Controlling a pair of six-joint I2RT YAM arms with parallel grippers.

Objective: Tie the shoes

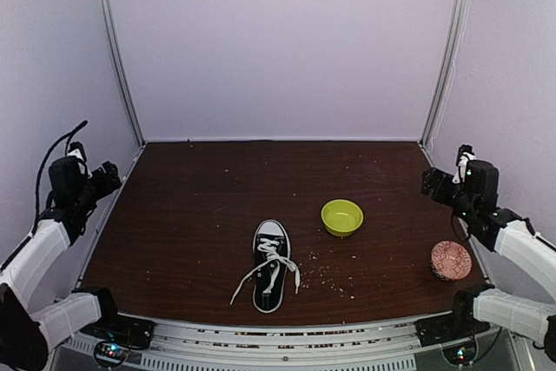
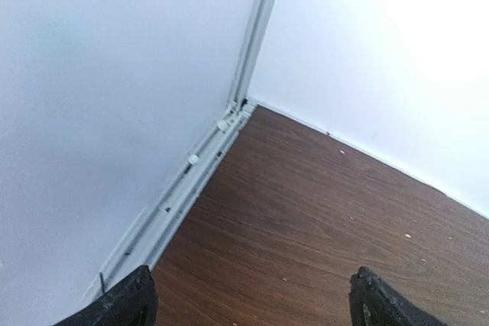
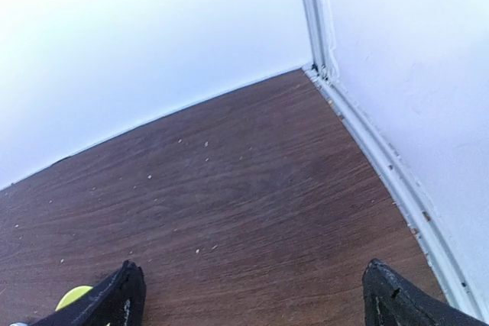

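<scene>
Scene: two arms moving at opp. sides of the bench (image 1: 200,206), with one black sneaker (image 1: 270,268) waiting between them.
L arm: left fingers (image 2: 122,305) are spread wide w/ nothing in them. The wrist cam shows only bare bench and a corner rail between the tips.
R arm: right fingers (image 3: 107,303) are likewise wide apart and hold nothing. A sliver of the green bowl (image 1: 341,216) peeks in beside the one tip.
Shoe: well apart from both sets of fingers, off to the right of the left pair and to the left of the right pair. It sits nearer the arm bases than either, toe cap pointing away from them.
Laces: white laces (image 1: 246,284) are threaded up the front, but the ends trail loose, one out to each side of the shoe. No knot or bow that I can make out.
Also on bench: the green bowl lies between the shoe and the right fingers. A patterned cup (image 1: 451,260) sits just below the right fingers, and crumbs (image 1: 330,277) are scattered beside the shoe.
Done so far: nothing, by the look of it, and neither lace end has been picked up.
Left to do: prob. the whole job. That means reaching in, taking one end per side, crossing, looping and pulling tight.
</scene>
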